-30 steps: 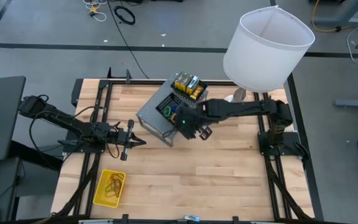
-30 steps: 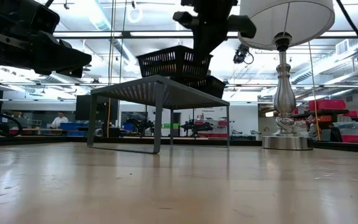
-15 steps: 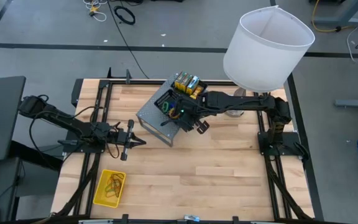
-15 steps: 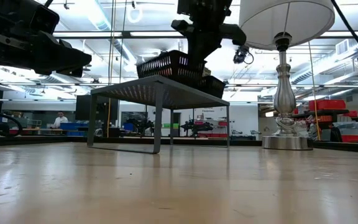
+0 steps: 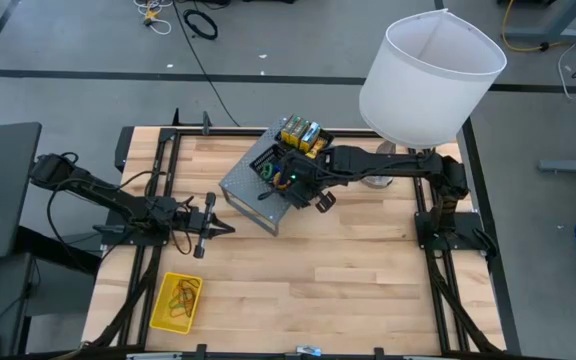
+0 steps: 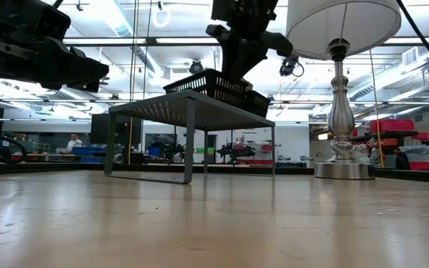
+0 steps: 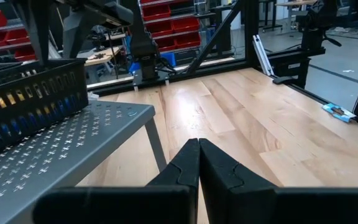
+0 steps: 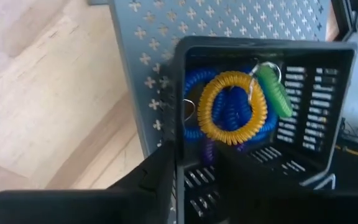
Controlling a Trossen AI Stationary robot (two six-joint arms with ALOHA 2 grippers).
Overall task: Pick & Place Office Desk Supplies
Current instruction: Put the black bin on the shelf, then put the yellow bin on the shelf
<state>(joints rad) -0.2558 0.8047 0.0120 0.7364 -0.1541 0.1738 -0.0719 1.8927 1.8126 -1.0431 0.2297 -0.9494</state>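
A pale wooden table (image 5: 298, 290) carries a grey perforated metal stand (image 5: 251, 188), with a workshop of shelves and red bins behind it in the low view.

The right gripper (image 8: 194, 165) hangs over the stand's right side, its two dark fingers (image 8: 157, 171) straddling the near wall of a small black mesh tray (image 8: 303, 93) — one finger outside the wall, the other inside, with a gap between them. Whether they press the wall cannot be told. The tray sits on the stand's top, tilted a little in the low view (image 6: 207, 80). Inside it lie coiled rubber-band loops (image 8: 232, 107): a yellow ring on top, blue coils under it, a green one at the edge and a hint of purple beneath.

Just beyond, a second black mesh tray (image 5: 303, 138) holds yellow-green crayon boxes (image 5: 301, 134), standing side by side.

Farther out, the lamp (image 5: 430, 75) with its big white shade stands by the right arm's base. The left gripper (image 5: 212, 222) hangs well above the table left of the stand, fingers pressed together and holding nothing. Near the front left corner sits the yellow plastic basket (image 5: 158, 308) — a few coloured loops lie in it.
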